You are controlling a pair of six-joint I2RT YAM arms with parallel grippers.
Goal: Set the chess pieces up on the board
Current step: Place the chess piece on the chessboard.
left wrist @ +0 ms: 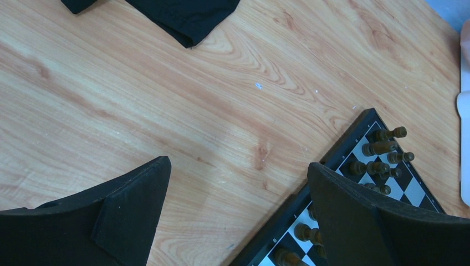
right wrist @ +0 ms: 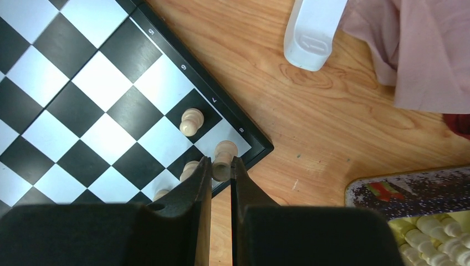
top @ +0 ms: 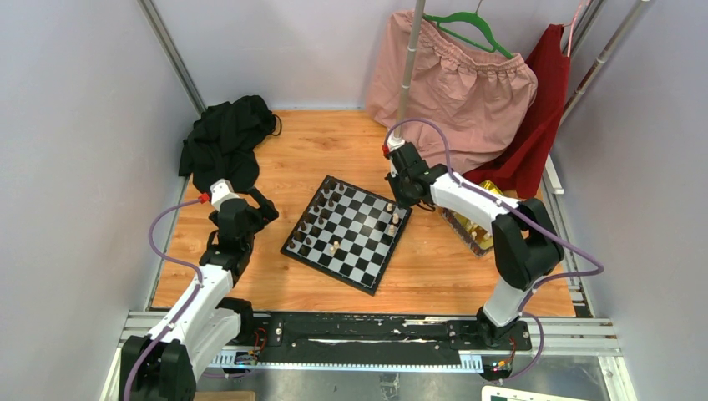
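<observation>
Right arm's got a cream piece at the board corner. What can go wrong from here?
1. The right gripper holds the cream piece only by its fingertips, so it may tip on release.
2. A neighbouring cream piece stands right beside the gripper. Opening the jaws may knock it over.

Lit brightly and evenly from overhead in all three views, with only soft, short shadows on the worktop and a faint pale sheen on the wood in the left wrist view. Caught the board and the pale piece between the right jaws in sharp focus, pushed the white squares close to washed out, and left the jaws as soft, nearly featureless black shapes at the near edge of both wrist views. Rendered the overhead view softer and slightly grainy, with the frame poles leaning outward toward the corners.
</observation>
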